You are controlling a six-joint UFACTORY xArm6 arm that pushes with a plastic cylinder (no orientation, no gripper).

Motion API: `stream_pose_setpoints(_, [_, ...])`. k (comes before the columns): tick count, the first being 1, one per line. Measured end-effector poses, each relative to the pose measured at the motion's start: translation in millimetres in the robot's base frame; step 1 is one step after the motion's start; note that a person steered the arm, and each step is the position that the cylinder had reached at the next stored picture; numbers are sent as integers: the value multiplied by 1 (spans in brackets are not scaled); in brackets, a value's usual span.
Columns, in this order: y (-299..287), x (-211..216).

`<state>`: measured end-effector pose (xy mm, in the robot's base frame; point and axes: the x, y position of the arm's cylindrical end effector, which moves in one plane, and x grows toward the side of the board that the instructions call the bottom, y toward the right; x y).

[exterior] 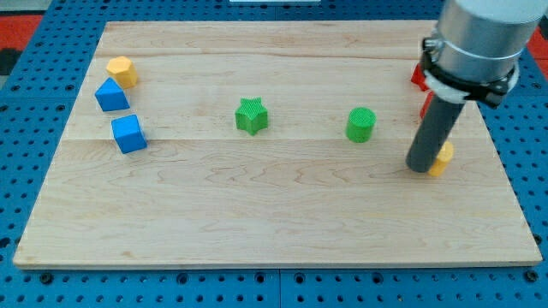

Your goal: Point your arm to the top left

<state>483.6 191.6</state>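
My tip (421, 168) rests on the wooden board (257, 214) at the view's right, touching or just left of a small yellow block (443, 159) that the rod partly hides. Two red blocks (419, 75) (425, 106) show partly behind the arm, above the tip. A green cylinder (361, 124) stands left of the tip. A green star (252, 115) is in the middle. At the top left are a yellow hexagon block (122, 71), a blue triangular block (110, 95) and a blue cube (128, 133).
The board lies on a blue pegboard table (26, 128). The arm's grey body (476, 38) covers the top right corner of the board.
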Motion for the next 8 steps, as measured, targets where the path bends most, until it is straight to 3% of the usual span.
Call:
stream_pose_setpoints(1, [36,-10])
stream_pose_setpoints(2, [18,-2])
stream_pose_setpoints(4, [-134,13])
stream_pose_setpoints(6, [-247,-34])
stream_pose_setpoints(8, [-316,-98])
